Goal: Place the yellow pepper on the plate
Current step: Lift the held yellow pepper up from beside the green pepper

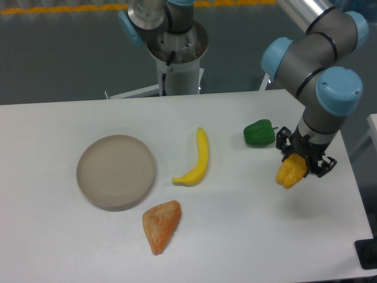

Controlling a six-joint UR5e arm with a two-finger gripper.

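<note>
The yellow pepper (pixel 290 172) is a stubby yellow-orange piece held between the black fingers of my gripper (pixel 301 160) at the right side of the table, lifted well above the surface. The gripper is shut on it. The plate (pixel 116 171), a round beige-grey dish with a low rim, lies on the left side of the table, far from the gripper, with nothing on it.
A green pepper (pixel 259 132) lies just left of and behind the gripper. A long yellow banana (pixel 197 159) lies mid-table between gripper and plate. An orange wedge-shaped piece (pixel 161 224) sits near the front, right of the plate. The table's right edge is close to the gripper.
</note>
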